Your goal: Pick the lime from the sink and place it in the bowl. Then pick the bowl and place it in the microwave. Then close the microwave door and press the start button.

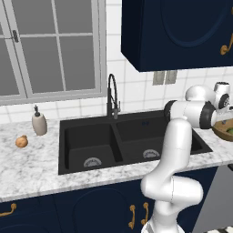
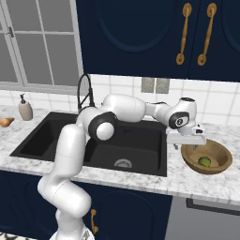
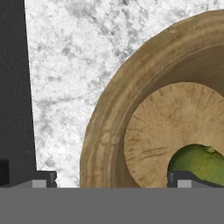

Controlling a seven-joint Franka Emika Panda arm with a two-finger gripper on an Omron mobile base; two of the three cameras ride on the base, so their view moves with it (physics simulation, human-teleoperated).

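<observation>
The lime [image 2: 204, 161] [image 3: 199, 162] lies inside the wooden bowl [image 2: 220, 161] [image 3: 105, 140], which stands on the marble counter [image 3: 65, 65] right of the black sink [image 1: 132, 141] [image 2: 93, 140]. My gripper [image 2: 186, 146] [image 3: 111, 179] hangs open just above the bowl's left rim. One fingertip [image 3: 43, 179] is over the counter outside the bowl. The other fingertip [image 3: 179, 178] is over its inside, higher than the lime. Nothing is held. At the right edge of the left base view, the bowl [image 1: 224, 132] peeks out behind my arm. The microwave and its door are out of view.
A black arched tap [image 1: 112, 98] [image 2: 86, 93] rises behind the sink. On the far-left counter stand a soap dispenser [image 1: 39, 123] [image 2: 25, 110] and an orange-brown lump [image 1: 21, 142] [image 2: 4, 122]. Dark blue wall cabinets [image 1: 177, 32] [image 2: 140, 37] hang overhead.
</observation>
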